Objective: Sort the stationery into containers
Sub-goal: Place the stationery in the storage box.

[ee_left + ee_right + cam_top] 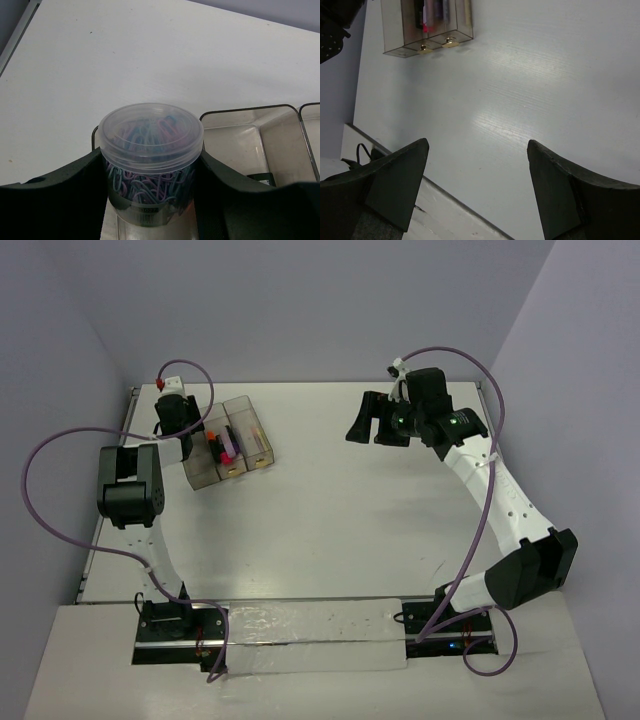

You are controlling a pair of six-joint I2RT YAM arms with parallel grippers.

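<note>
Three smoky clear bins [203,476], joined side by side in a row, are found at the far left of the table [340,530]. The middle one is loaded with short markers [221,445], with purple and pink-red made out. Something pale is glimpsed in the right one, but it's too small to be named. Small gold-coloured knobs [450,43] are stuck on the bin ends. A clear round tub of paper clips [150,142], lid on, is clamped on both sides by the left gripper [150,172] at the left-end bin. Whether it's resting on the bin floor or hung just above can't be told, tbh. The right gripper [477,145] is seen well apart from the bins over bare table, jaws spread wide, nothing gripped.
</note>
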